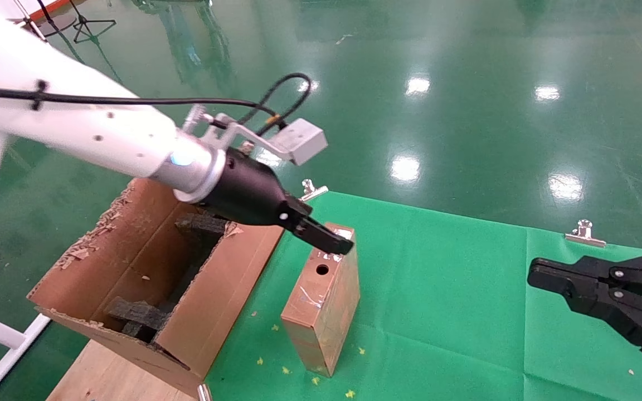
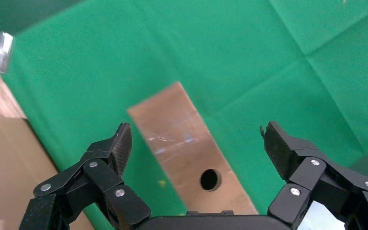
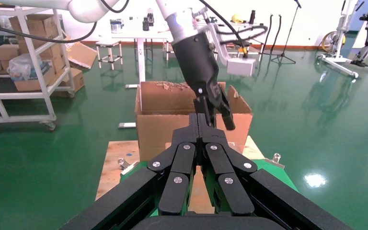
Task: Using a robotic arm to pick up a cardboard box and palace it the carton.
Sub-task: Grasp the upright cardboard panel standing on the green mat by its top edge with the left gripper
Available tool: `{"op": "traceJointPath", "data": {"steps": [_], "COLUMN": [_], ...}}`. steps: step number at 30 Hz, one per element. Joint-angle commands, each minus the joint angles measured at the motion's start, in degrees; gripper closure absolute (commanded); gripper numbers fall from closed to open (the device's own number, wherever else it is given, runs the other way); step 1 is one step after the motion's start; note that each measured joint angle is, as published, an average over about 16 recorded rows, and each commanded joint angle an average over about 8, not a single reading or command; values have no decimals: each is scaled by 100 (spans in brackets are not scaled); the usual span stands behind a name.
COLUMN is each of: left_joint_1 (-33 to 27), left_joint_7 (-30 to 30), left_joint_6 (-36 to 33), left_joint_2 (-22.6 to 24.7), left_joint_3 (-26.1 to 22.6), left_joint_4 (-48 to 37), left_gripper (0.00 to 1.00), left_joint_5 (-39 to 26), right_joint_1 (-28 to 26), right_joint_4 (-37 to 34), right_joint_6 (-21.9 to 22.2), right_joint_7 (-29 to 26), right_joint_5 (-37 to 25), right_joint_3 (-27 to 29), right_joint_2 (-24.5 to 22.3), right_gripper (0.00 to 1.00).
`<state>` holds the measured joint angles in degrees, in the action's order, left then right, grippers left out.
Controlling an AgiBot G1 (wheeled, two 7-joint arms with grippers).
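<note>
The robotic arm (image 1: 76,128) reaches in from the left, its left gripper (image 1: 336,243) at the top of the cardboard box (image 1: 324,301), which stands on end on the green-covered desk (image 1: 455,312), just beside the carton (image 1: 148,289). From the head view the fingertip looks to touch the box's top edge, though contact is hard to judge there. The left wrist view shows what the head view hides: the fingers (image 2: 117,148) are spread wide, one on each side of the box's holed face (image 2: 191,153), gripping nothing. The right gripper (image 1: 538,275) rests at the desk's right edge; the right wrist view shows its fingers (image 3: 203,143) pressed together, empty.
</note>
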<state>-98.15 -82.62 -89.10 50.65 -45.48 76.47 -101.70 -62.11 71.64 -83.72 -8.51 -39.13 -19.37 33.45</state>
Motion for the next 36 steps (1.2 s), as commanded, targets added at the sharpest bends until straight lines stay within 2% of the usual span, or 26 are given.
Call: {"op": "traceJointPath", "data": {"steps": [1, 14, 15, 21, 22, 23, 29, 30, 36], "left_joint_1": [-39, 43, 45, 38, 36, 33, 31, 32, 37], "left_joint_7": [-137, -829, -846, -861, -858, -855, -853, -854, -860], "left_joint_6": [-11, 64, 67, 65, 65, 64, 66, 66, 68], "left_joint_2": [108, 401, 413, 451, 453, 455, 450, 449, 444], "left_joint_3": [-118, -814, -842, -966, -977, -988, -983, -978, -954], "left_joint_4": [4, 16, 16, 9, 8, 7, 6, 6, 7], "left_gripper": [0, 0, 0, 2, 10, 23, 96, 100, 100], "left_joint_5": [-74, -392, -403, -438, -442, -446, -440, -438, -428], "right_joint_1": [0, 0, 0, 1, 1, 1, 1, 1, 1], "right_joint_4": [0, 0, 0, -1, -1, -1, -1, -1, -1], "right_joint_6": [0, 0, 0, 2, 2, 2, 3, 3, 2], "right_joint_7": [0, 0, 0, 0, 0, 1, 1, 1, 1], "right_joint_5": [0, 0, 0, 1, 2, 2, 2, 2, 2], "right_joint_3": [0, -1, -1, 0, 0, 0, 0, 0, 0], "right_joint_2": [0, 0, 0, 0, 0, 0, 0, 0, 0], "right_gripper": [100, 100, 95, 20, 8, 0, 0, 0, 0]}}
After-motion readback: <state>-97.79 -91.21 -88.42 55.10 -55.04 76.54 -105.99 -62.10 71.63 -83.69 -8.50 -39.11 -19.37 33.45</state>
